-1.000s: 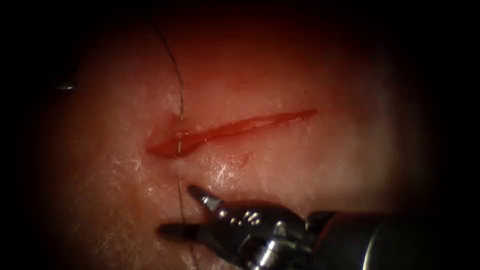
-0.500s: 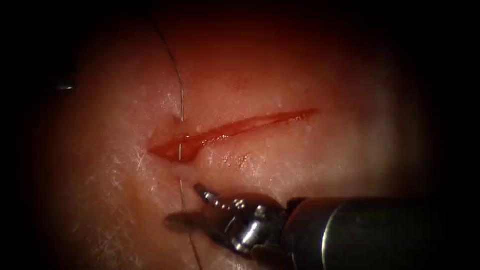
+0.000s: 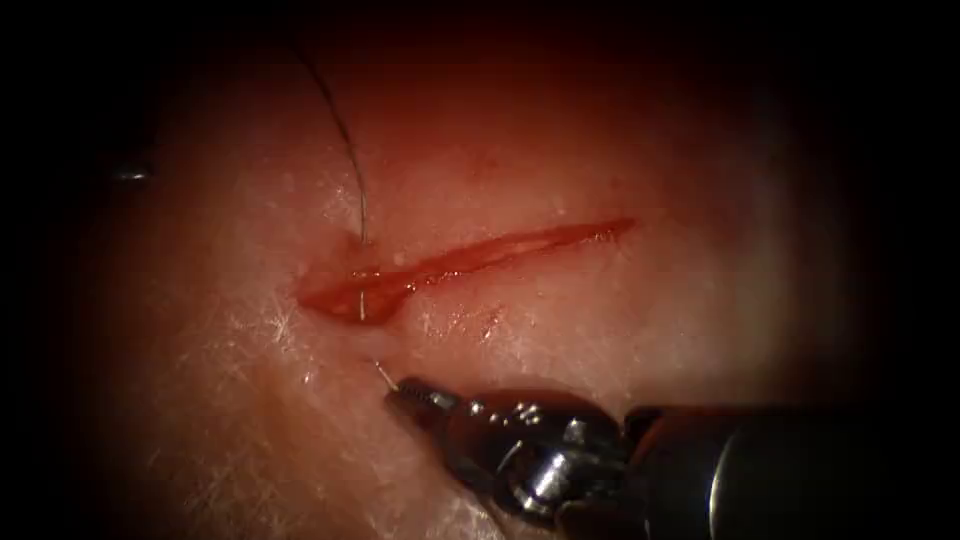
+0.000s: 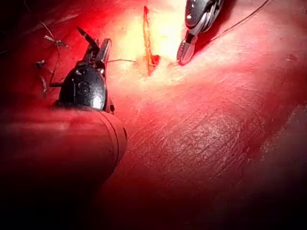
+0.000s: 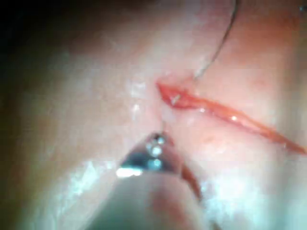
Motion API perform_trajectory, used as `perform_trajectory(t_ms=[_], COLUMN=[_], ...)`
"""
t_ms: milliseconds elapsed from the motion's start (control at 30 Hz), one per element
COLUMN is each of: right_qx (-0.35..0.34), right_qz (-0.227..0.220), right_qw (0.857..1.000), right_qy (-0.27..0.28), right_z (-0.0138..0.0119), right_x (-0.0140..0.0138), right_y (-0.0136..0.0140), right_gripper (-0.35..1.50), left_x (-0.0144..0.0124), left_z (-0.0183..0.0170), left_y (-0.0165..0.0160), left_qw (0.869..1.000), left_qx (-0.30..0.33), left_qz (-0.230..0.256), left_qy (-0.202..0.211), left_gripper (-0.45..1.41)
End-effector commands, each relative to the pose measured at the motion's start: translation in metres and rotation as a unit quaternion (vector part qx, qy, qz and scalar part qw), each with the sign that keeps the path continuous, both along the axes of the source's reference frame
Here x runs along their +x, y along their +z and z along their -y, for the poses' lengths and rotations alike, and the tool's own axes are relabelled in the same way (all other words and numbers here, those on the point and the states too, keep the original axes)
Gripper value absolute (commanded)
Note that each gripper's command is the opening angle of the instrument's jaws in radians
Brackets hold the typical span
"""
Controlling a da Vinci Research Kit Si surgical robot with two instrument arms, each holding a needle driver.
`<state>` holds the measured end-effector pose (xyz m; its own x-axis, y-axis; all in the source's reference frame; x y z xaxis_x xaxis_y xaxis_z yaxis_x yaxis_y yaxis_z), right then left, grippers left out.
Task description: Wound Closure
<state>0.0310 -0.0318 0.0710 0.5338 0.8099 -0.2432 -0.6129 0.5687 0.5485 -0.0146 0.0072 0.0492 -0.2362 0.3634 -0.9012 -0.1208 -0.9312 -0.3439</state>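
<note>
- Tissue (image 3: 620, 320): one pale slab with one slanting cut (image 3: 500, 250) across its middle. No writing shows on it.
- Tools: two.
- Right tool (image 3: 400, 390): it comes in from the right. Its jaws are clenched on the thread (image 3: 352, 160) close against the tissue, just below the cut's left end.
- Left tool (image 4: 93, 37): seen in the left wrist view, well apart from the cut, jaws holding the dark curved needle. A pale mark on its dark wrist cannot be read.
- Thread: one dark strand runs down from the far side, enters the tissue just above the cut's left end, crosses the gap and comes out below at the right tool's tip.
- Cut ends (image 4: 50, 40): a few short pieces beside the left tool; I cannot count them.
- Red fluid (image 3: 335, 297): one pool in the cut's left end.
</note>
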Motion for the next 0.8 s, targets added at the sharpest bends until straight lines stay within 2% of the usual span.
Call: perform_trajectory(t_ms=[33, 467, 633, 800], right_qx=[0.003, 0.041, 0.064, 0.074], right_qz=[-0.004, -0.012, 0.004, 0.008], right_qw=[1.0, 0.995, 0.988, 0.985], right_qy=[-0.007, -0.093, -0.143, -0.158], right_z=[0.0016, 0.0061, 0.0078, 0.008], right_x=[-0.0002, -0.0032, -0.0069, -0.0089], right_y=[-0.0001, -0.0026, -0.0036, -0.0043], right_gripper=[-0.35, -0.35, -0.35, -0.35], left_x=[-0.0005, 0.0003, 0.0009, 0.0009], left_z=[0.0002, -0.0002, -0.0006, -0.0006], left_y=[0.0008, 0.0004, -0.0002, -0.0001], left_qw=[1.0, 1.0, 1.0, 1.0], left_qx=[0.0, 0.002, 0.004, 0.004], left_qz=[0.001, 0.001, -0.002, -0.003], left_qy=[0.001, 0.002, -0.001, -0.002], left_gripper=[-0.45, -0.45, -0.45, -0.45])
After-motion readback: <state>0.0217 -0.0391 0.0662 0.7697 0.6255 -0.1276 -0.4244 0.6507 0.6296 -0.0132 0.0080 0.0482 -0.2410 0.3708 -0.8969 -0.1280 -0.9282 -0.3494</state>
